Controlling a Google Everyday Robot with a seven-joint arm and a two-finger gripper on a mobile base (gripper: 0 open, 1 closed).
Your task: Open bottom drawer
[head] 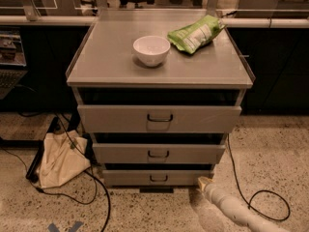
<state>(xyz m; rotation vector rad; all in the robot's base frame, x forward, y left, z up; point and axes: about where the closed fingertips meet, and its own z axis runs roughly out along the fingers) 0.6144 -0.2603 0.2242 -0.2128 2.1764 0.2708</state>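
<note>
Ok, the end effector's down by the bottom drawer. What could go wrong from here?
The end effector sits low at the right corner of the bottom drawer, well off its central loop handle, so it may bump the front or miss the handle. A black cable loops on the floor beside the arm and could snag. A jolt to the cabinet might shift the white bowl on top.

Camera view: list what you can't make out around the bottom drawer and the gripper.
- The gripper, low by the right corner of the bottom drawer: whether it touches the drawer is too small to tell.
- Inside of the bottom drawer: hidden by the middle drawer overhanging it.
- The arm: cut off by the picture's bottom edge.
</note>
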